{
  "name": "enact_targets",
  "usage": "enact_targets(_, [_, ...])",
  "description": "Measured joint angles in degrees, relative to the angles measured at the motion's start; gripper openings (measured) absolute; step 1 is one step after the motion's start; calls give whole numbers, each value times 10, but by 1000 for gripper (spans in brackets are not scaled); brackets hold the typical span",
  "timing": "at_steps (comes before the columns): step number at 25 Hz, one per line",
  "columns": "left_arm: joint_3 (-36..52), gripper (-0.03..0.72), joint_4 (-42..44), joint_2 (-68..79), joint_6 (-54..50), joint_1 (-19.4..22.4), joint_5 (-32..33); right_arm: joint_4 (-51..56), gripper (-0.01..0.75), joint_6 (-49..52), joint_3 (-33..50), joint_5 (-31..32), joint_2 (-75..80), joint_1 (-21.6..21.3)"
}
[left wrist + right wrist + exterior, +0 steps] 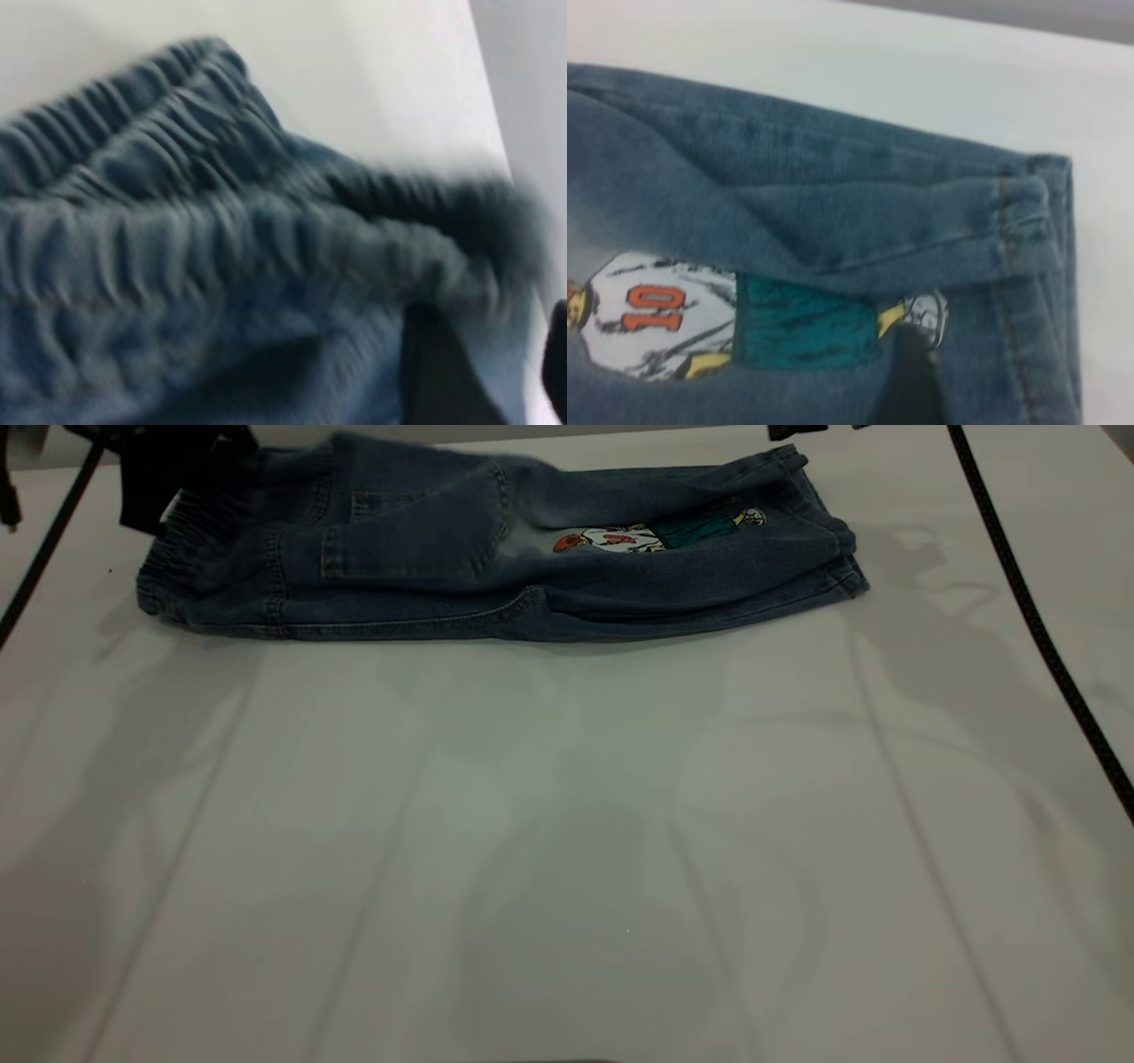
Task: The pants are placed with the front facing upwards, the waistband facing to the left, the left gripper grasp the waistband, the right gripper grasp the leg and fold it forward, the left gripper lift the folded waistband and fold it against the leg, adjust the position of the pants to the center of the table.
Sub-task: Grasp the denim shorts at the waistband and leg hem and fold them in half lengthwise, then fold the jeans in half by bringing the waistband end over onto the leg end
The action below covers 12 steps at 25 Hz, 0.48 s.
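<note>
The soft blue denim pants are seen folded lengthwise at the far side of the smooth white table. The wrinkly waistband is gripped by the left gripper at the far left. How the right gripper's fingers stand cannot be told.

Left gripper cut off at top edge, waistband blurred, fingers unreadable.

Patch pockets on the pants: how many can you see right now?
1. The patch pocket lies on the folded pants, between waistband and cartoon print. Another may be hidden in the fold.
</note>
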Motion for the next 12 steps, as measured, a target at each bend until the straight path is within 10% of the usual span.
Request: enact_targets(12, [-41, 410, 31, -52, 309, 31, 156, 1, 581, 1, 0, 113, -60, 0])
